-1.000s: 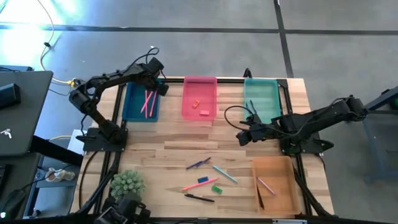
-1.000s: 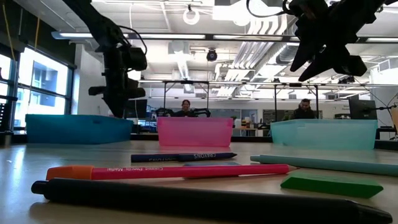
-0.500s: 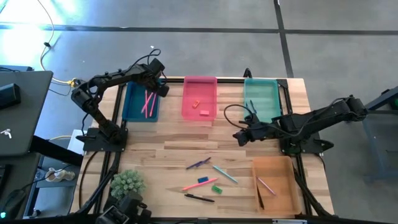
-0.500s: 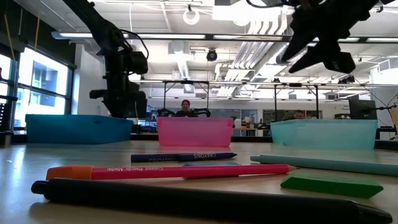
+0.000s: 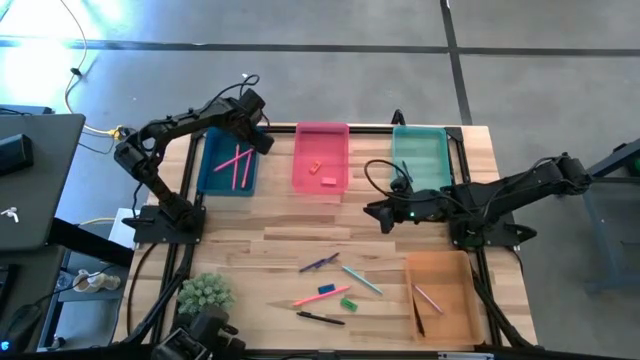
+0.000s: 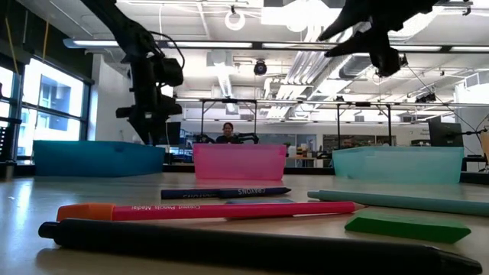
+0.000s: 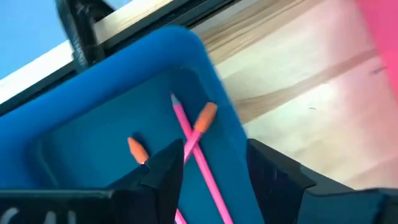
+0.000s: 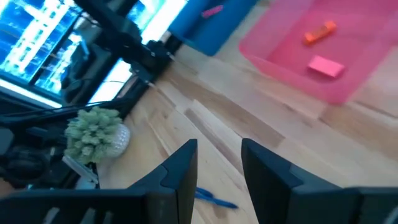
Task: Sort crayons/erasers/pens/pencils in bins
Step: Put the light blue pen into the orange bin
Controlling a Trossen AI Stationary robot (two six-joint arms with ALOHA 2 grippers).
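My left gripper (image 5: 262, 140) hangs open over the blue bin (image 5: 210, 170) at the table's far left, fingers pointing down. Three pink pencils (image 7: 194, 134) lie crossed on the bin's floor below the fingers. My right gripper (image 5: 375, 212) stands open and bare above mid-table, near the teal bin (image 5: 421, 160). An orange eraser (image 5: 315, 166) and a pink eraser (image 5: 328, 181) lie in the pink bin (image 5: 322, 135). On the near table lie a blue eraser (image 5: 326, 290), a green eraser (image 5: 348, 303), a dark crayon (image 5: 318, 264), a teal pen (image 5: 361, 280), a pink-orange pencil (image 5: 320, 297) and a black pen (image 5: 320, 318).
The orange bin (image 5: 442, 270) at the near right holds a pink stick (image 5: 428, 298) and a dark one. A small green plant (image 5: 205, 293) stands at the near left corner. Bare wood lies between the far bins and the loose items.
My left gripper has opened over the blue bin, and the pink pencils there now lie crossed where they lay side by side. My right gripper has risen and tipped up toward level, shifting a little toward the table's left.
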